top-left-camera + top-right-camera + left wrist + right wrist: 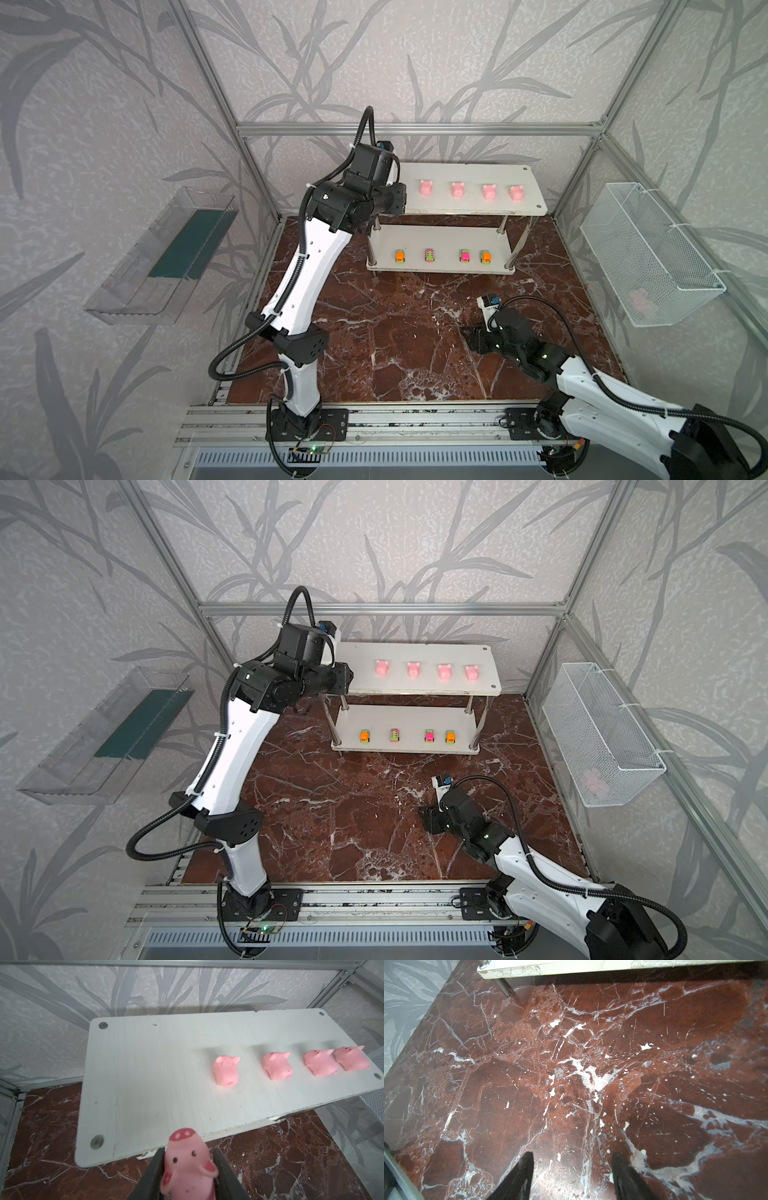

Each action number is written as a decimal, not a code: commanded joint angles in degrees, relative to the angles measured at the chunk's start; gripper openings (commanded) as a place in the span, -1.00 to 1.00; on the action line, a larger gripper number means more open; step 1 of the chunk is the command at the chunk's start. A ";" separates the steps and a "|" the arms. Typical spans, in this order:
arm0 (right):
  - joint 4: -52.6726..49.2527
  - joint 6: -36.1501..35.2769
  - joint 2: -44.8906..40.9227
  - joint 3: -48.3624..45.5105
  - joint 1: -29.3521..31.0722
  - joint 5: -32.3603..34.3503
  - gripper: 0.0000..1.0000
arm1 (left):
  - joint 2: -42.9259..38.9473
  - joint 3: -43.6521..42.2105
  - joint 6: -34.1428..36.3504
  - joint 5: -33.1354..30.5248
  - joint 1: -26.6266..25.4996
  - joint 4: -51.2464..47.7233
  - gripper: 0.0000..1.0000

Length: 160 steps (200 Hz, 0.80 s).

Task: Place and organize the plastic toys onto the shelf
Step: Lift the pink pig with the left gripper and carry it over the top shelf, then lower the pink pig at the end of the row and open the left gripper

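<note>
Pig (187, 1165) tight in left end effector (188, 1151) near shelf (145, 1074) edge; right end effector (572, 1155) empty, jaws parted, above marble tabletop (508, 1084).

You see the 5th pig (188, 1165) blurred and cut off by the left wrist view's edge, and a pink blob (640, 300) in the basket (611, 257) too hazy to name.

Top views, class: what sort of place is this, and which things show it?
Probably a robotics test cell, not a home. An aluminium frame holds wallpapered panels, left arm and right arm are bolted to a front rail, and a small white shelf of toys stands on a marble-patterned tabletop.
</note>
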 commanded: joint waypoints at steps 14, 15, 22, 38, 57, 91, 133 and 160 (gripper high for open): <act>-0.34 -0.52 -0.34 -0.69 -0.49 0.39 0.23 | 3.10 4.41 2.62 2.56 3.26 -3.81 -0.28; -0.34 -0.54 -0.32 -0.64 -0.45 0.38 0.23 | 3.15 4.32 2.63 2.67 3.38 -3.72 -0.28; -0.40 -0.55 -0.24 -0.67 -0.49 0.38 0.23 | 3.37 3.79 2.43 3.44 4.03 -3.14 -0.28; -0.45 -0.71 -0.22 -0.47 -0.50 0.43 0.23 | 3.56 2.60 2.28 4.81 5.23 -1.66 -0.28; -0.42 -0.70 -0.14 -0.49 -0.69 0.57 0.23 | 3.93 2.22 2.77 5.53 5.95 -0.32 -0.28; 0.28 -0.51 0.99 -0.49 -0.91 0.17 0.23 | 4.82 2.29 3.65 7.31 6.40 1.85 -0.27; 0.81 -0.11 1.84 -0.41 -1.00 -0.06 0.23 | 7.13 3.62 4.05 7.97 6.80 2.77 -0.26; 1.07 0.06 1.97 -0.67 -0.97 -0.01 0.23 | 8.36 3.92 4.72 7.12 6.94 3.56 -0.20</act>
